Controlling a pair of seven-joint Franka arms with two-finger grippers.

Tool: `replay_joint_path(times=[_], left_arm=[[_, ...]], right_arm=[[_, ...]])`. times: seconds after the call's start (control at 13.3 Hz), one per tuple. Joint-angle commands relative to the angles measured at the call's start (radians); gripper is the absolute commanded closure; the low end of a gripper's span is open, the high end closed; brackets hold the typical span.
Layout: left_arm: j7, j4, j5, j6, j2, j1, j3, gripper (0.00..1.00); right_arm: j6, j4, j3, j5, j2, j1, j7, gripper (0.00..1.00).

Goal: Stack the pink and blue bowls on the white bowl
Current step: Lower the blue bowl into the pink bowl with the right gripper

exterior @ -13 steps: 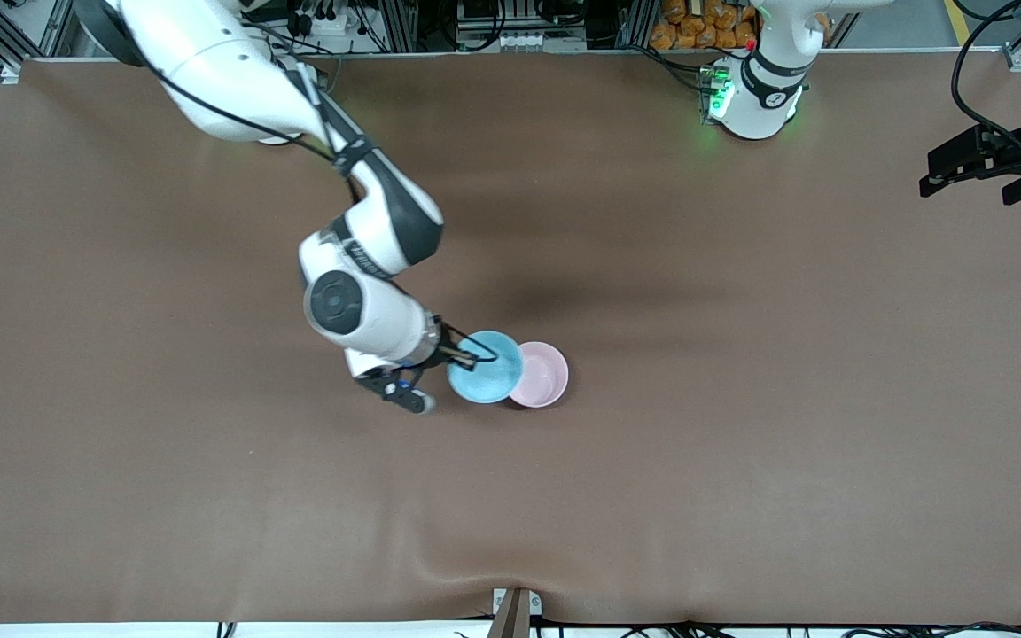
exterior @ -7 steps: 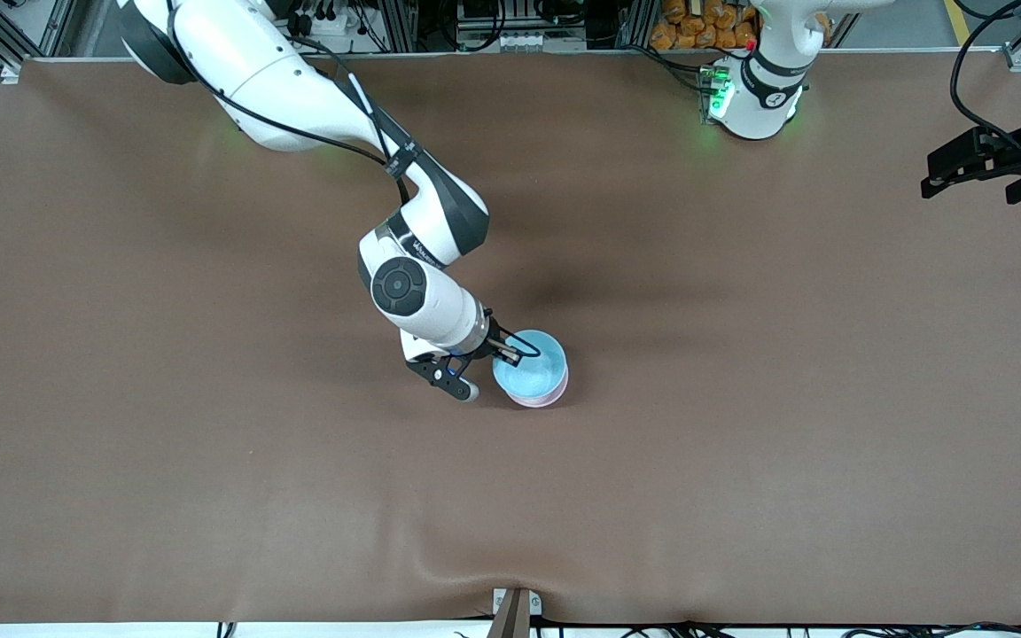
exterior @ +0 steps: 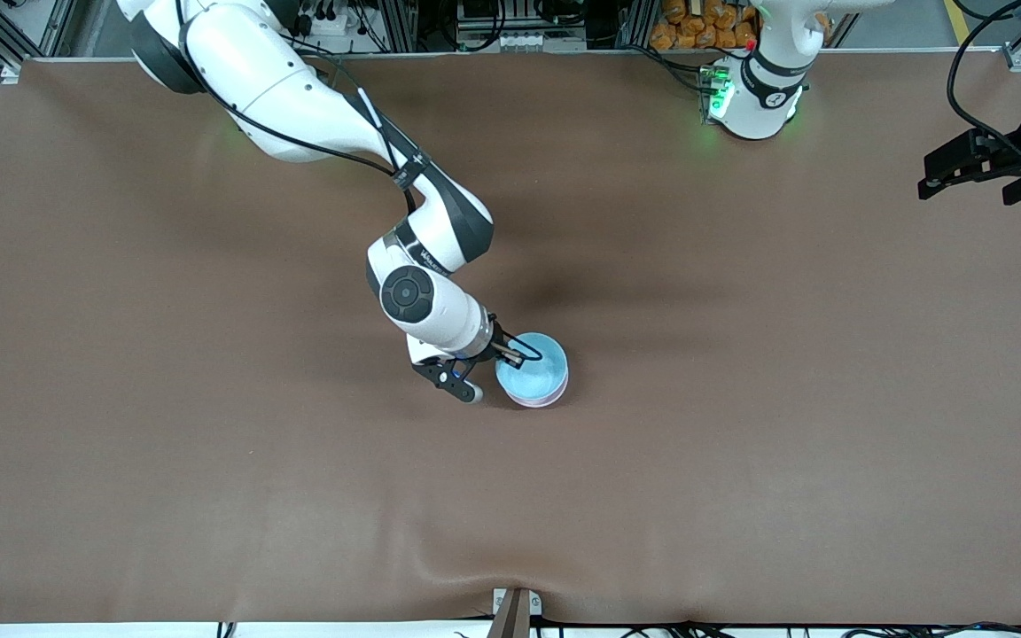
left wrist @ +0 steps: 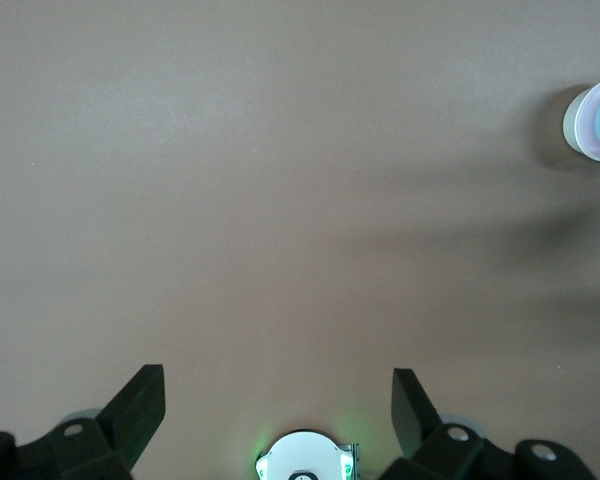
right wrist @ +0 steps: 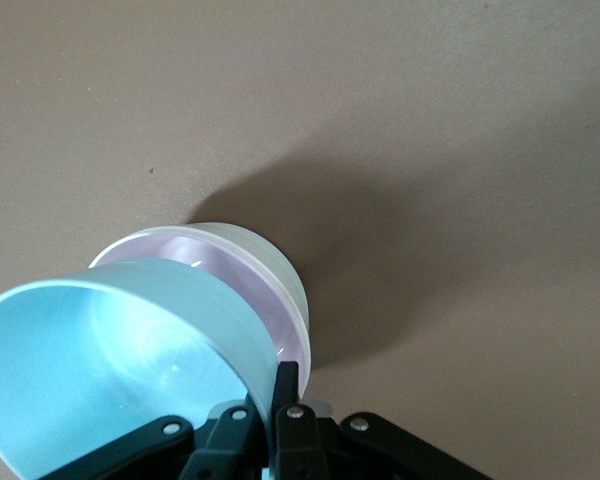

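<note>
My right gripper (exterior: 515, 356) is shut on the rim of the light blue bowl (exterior: 530, 365), one finger inside and one outside. It holds the bowl tilted right over the pink bowl (exterior: 541, 401), covering almost all of it. In the right wrist view the gripper (right wrist: 280, 375) grips the blue bowl (right wrist: 100, 350) above the pink bowl (right wrist: 230, 265). The pink bowl seems nested in the white bowl (right wrist: 294, 292), of which only a pale outer wall shows. My left gripper (exterior: 962, 168) waits open over the left arm's end of the table, and shows empty in its own view (left wrist: 277, 400).
The brown table mat (exterior: 741, 461) is bare around the stack. The bowl stack also shows small in the left wrist view (left wrist: 592, 118). The left arm's base (exterior: 754, 97) stands at the table's edge.
My right gripper carried the blue bowl from beside the pink bowl to right over it, toward the left arm's end. The left arm has barely moved.
</note>
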Motion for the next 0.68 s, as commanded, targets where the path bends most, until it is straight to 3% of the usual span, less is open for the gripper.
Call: replay_joint_path(times=[0.0, 0.6], left_arm=[[-0.013, -0.002, 0.020, 0.001, -0.004, -0.007, -0.004, 0.00], [0.004, 0.006, 0.021, 0.001, -0.002, 0.004, -0.007, 0.00]], right_arm=[[0.009, 0.037, -0.011, 0.000, 0.025, 0.018, 0.017, 1.00], [0.002, 0.034, -0.011, -0.005, 0.027, 0.018, 0.015, 1.00]])
